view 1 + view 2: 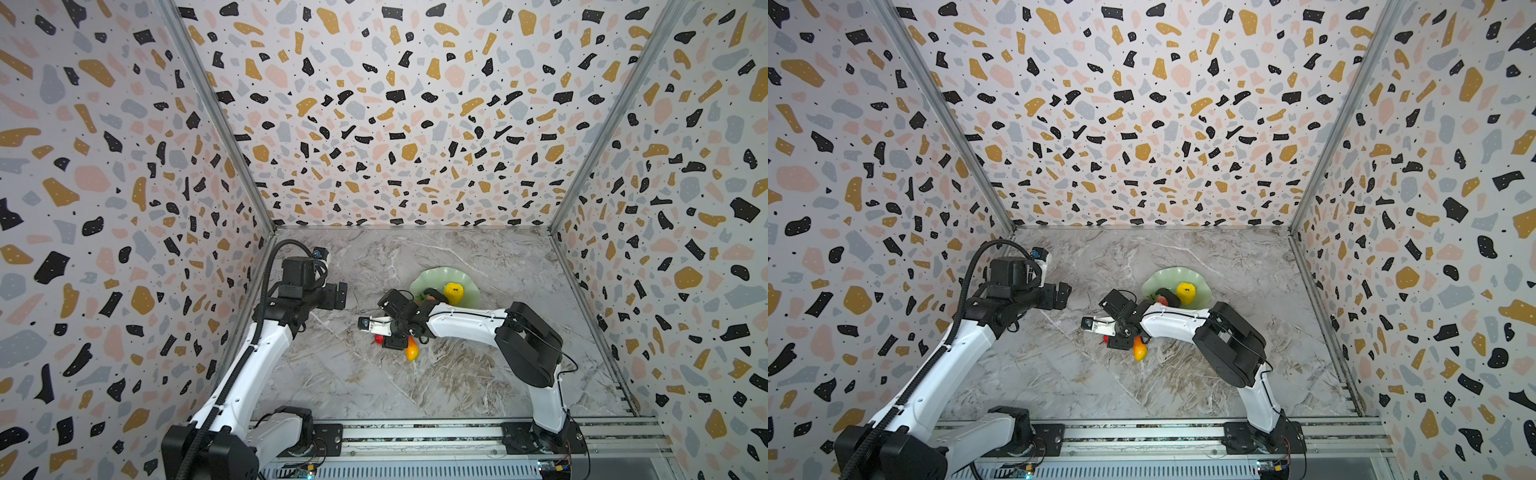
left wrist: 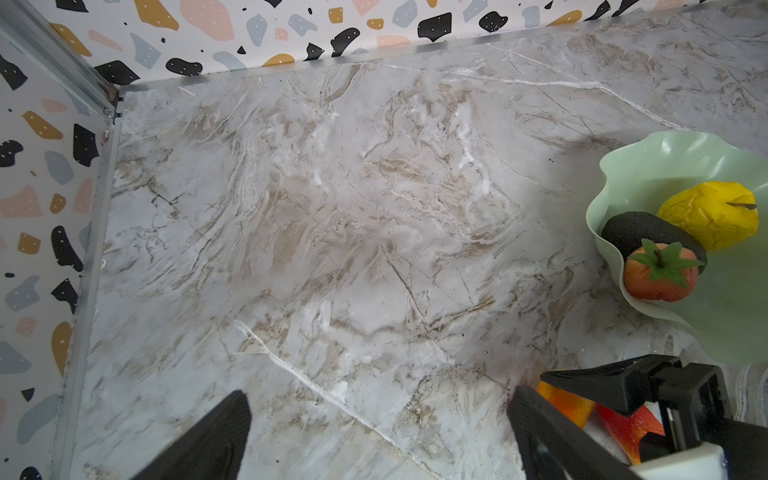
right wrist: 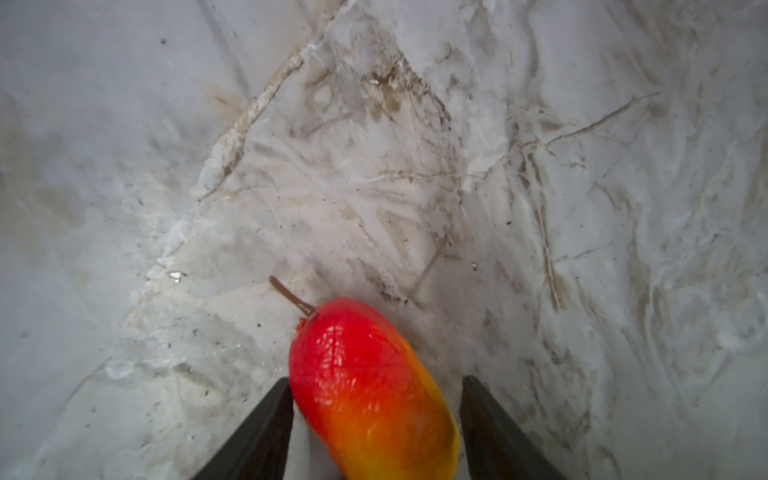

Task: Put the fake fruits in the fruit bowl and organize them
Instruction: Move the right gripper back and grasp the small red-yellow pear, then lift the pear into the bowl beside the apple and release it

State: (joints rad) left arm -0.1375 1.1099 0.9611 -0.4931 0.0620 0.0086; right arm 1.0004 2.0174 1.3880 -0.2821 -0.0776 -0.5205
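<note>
- My left fingers [image 2: 216, 440] are spread wide with nothing in them. They hang over bare worktop [image 2: 332, 208], off to the left of all the fruit. I think they have no job right now.
- My right fingers [image 3: 266, 428] are down low, one on each side of a mango [image 3: 365, 395] that lies flat on the worktop. One finger touches its red skin. The other shows a thin gap beside it. So they are around the mango but not pinching it yet.
- Just to the right is the other mango [image 1: 411, 351]. It lies on the worktop too, close beside my right fingers.
- Further right and back is the bowl [image 1: 440, 272]. It already holds the yellow fruit [image 1: 454, 292], the dark fruit [image 2: 640, 228] and the tomato [image 2: 660, 274], all bunched together on one side.
- So I think the step in hand is grabbing the fourth fruit, with one more to go after it.
- Next I need to squeeze until both fingers hold the mango. Then I lift it up, carry it over the wavy rim and set it in the bare part of the bowl.
- The skin looks shiny, so I guess it could slip. A soft, even squeeze near the middle seems best.
</note>
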